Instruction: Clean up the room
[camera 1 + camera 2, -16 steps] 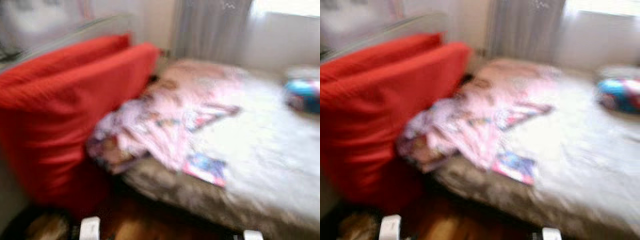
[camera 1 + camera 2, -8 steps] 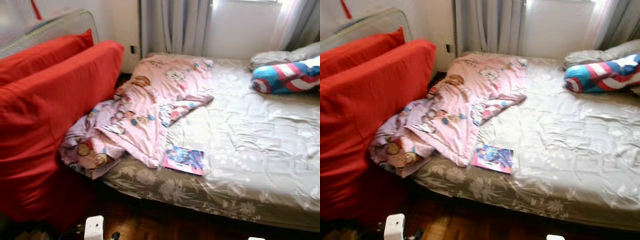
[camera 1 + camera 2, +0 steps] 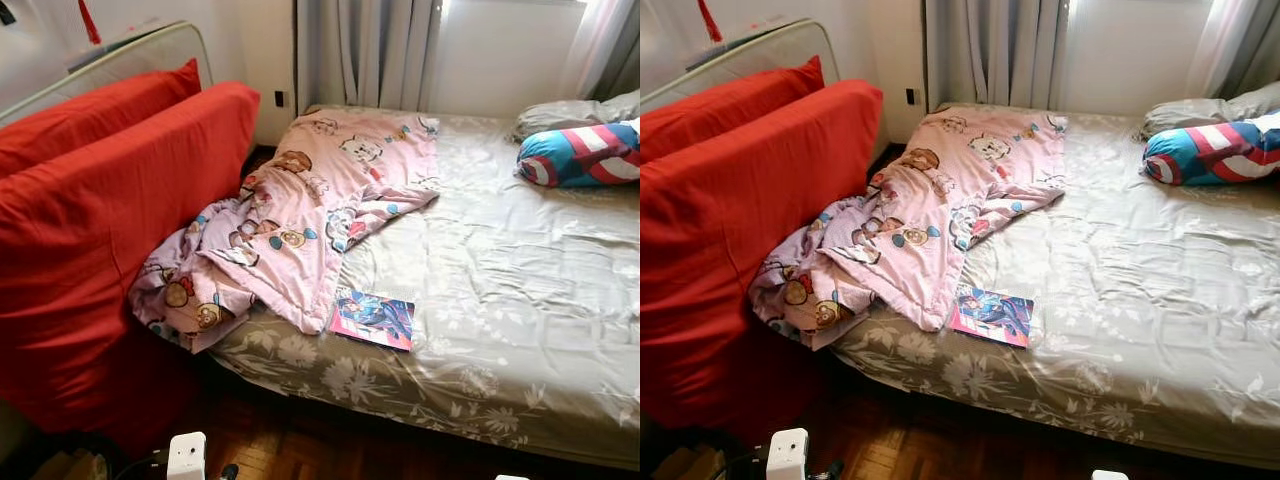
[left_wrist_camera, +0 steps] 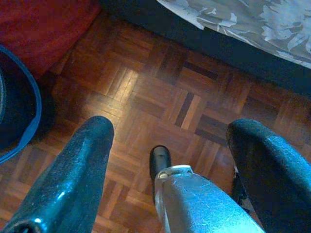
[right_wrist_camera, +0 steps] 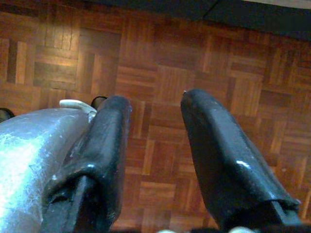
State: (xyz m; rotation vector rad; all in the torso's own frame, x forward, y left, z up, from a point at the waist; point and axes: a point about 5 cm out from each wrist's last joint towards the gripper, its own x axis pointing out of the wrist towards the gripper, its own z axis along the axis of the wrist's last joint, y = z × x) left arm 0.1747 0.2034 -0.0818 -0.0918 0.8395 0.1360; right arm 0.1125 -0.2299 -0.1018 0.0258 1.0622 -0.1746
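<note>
From the head cameras, the blur of a second ago has gone and the picture has settled with only a slight shift since half a second back, so the robot seems to have finished turning and now faces the bed (image 3: pixel 520 300) squarely. On its grey flowered sheet a pink cartoon blanket (image 3: pixel 300 220) lies rumpled, spilling over the near corner against the big red cushions (image 3: pixel 110 230) that lean beside the bed. A colourful magazine (image 3: pixel 372 319) rests just beside the blanket's lower edge, near the mattress edge, and a blue, red and white striped pillow (image 3: pixel 580 155) sits at the far end by the curtains (image 3: pixel 995 50). Nothing on the bed has been moved, so my guess is the tidying proper has yet to begin, probably with the blanket or magazine. In the left wrist view, the left gripper (image 4: pixel 170 150) hangs low over the parquet floor (image 4: pixel 160 82), jaws spread wide and empty. In the right wrist view, the right gripper (image 5: pixel 155 145) likewise hangs over the floor, jaws parted and gripping nothing.
</note>
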